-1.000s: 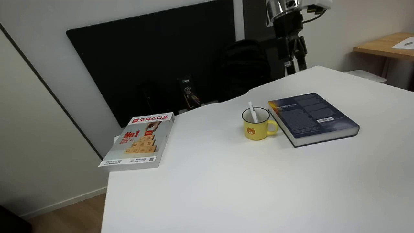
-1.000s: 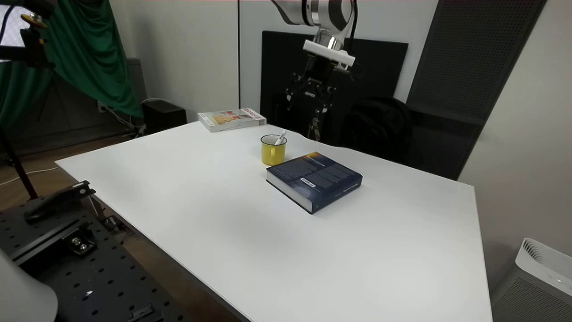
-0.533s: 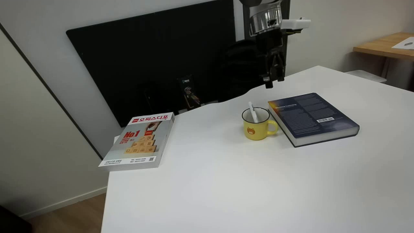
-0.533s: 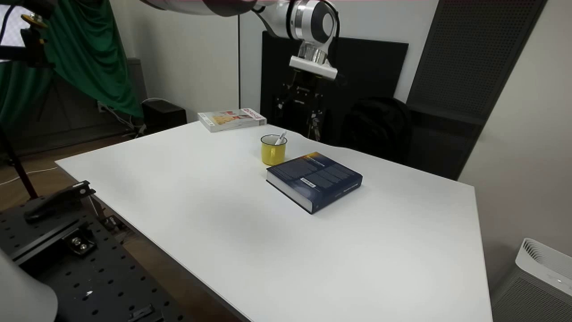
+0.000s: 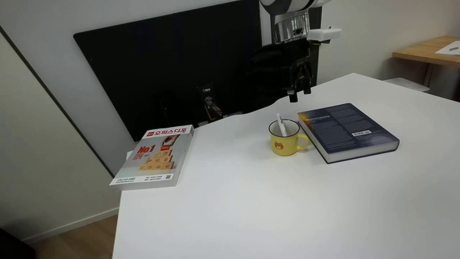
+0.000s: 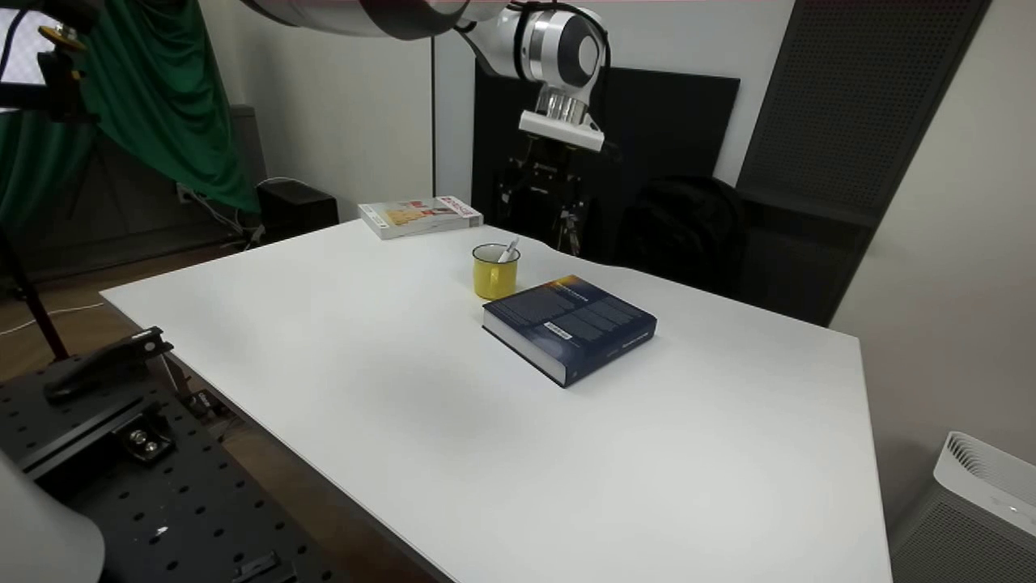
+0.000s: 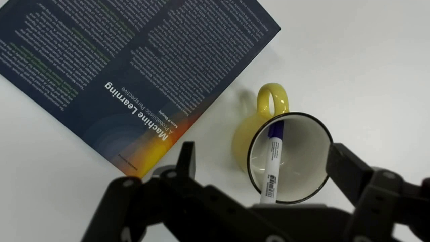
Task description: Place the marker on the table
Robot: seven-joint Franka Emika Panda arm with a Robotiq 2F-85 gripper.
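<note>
The marker [image 6: 508,250] leans in a mug [image 6: 490,280] near the table's [image 6: 340,356] far edge — navy book [image 6: 571,328] beside, pale book [image 6: 420,216] at the far corner.

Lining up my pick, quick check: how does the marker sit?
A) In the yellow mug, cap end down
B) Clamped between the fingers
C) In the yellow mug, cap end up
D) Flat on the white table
A: the marker leans in the yellow mug, its blue-purple cap down inside in the wrist view, its white end poking out in both exterior views.
</note>
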